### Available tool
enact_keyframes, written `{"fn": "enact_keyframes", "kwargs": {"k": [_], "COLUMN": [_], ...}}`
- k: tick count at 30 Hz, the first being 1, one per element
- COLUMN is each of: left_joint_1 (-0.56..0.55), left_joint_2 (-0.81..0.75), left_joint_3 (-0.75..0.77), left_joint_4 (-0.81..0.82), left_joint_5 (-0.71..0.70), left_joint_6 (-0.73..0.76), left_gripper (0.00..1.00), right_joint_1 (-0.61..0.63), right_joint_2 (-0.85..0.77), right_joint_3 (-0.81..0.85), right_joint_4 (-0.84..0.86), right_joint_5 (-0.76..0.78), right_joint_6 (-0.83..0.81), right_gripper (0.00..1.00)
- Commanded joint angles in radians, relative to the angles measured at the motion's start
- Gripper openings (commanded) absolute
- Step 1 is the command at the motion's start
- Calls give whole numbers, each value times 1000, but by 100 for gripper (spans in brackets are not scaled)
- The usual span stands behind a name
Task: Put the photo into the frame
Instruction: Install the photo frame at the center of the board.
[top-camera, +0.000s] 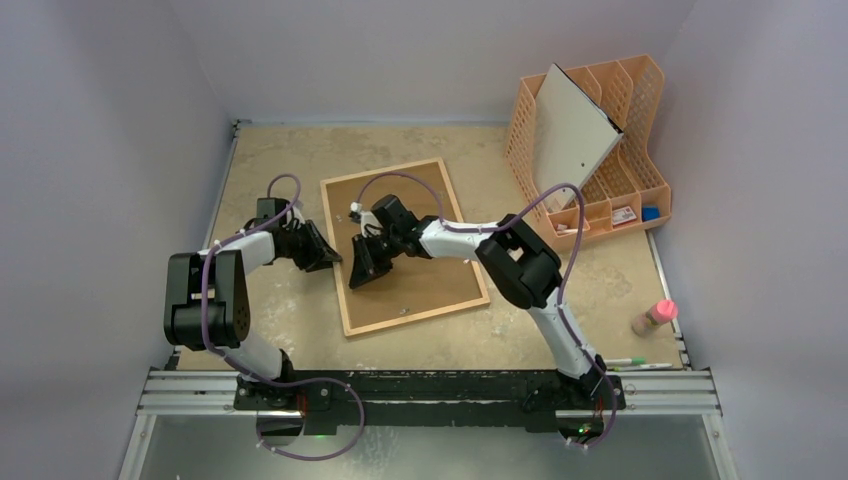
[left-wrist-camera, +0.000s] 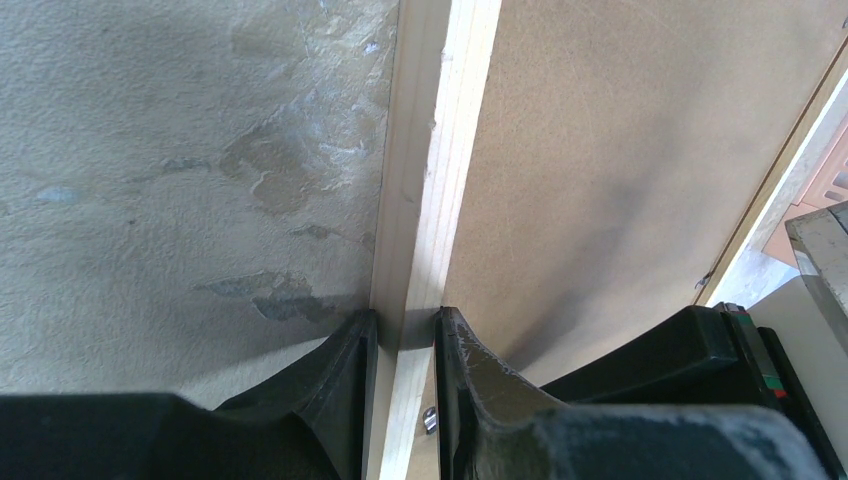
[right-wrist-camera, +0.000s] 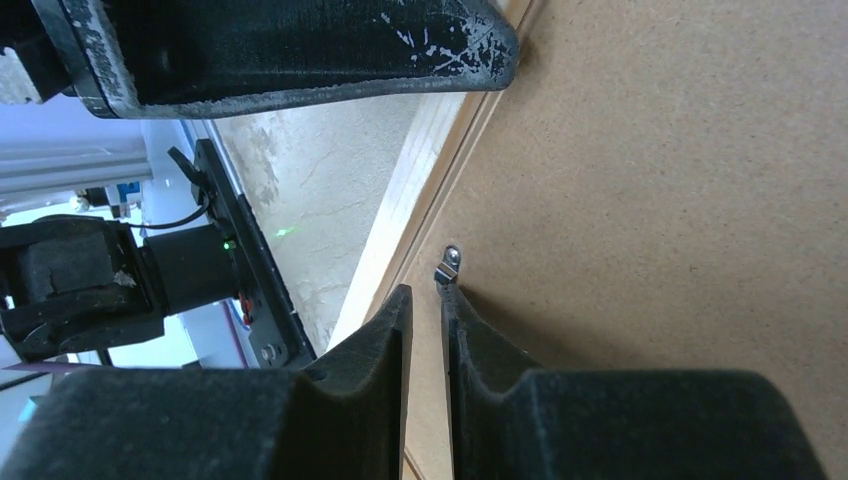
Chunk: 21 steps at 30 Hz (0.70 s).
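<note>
Left pincer (left-wrist-camera: 405, 318) clamped the thin light-wood rectangular picture frame (left-wrist-camera: 430, 180); right pincer (right-wrist-camera: 427, 295) hung nearly closed, small metal tab (right-wrist-camera: 450, 262) at its tips, grip unclear.

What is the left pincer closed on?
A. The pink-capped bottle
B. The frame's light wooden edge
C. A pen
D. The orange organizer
B: in the left wrist view the left pincer straddles and clamps the frame at its pale wooden rail.

frame (left-wrist-camera: 428, 200) cut off at edges, organizer (top-camera: 648, 130) contents too small
</note>
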Motion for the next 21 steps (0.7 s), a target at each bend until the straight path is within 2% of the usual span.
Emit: {"fn": "enact_keyframes", "kwargs": {"k": [1,21], "left_joint_1": [-14,-16], "left_joint_2": [18,12], "left_joint_3": [-44,-57], "left_joint_4": [-77,-68], "left_joint_5": [14,23], "left_joint_6": [-8,-22], "left_gripper": [11,8], "right_joint_1": [19,27], "right_joint_2": [44,66], "right_joint_3": [21,4], "right_joint_4": [-21,138], "right_joint_5": [7,57], "right_joint_6": [0,50], "right_gripper": [21,22]}}
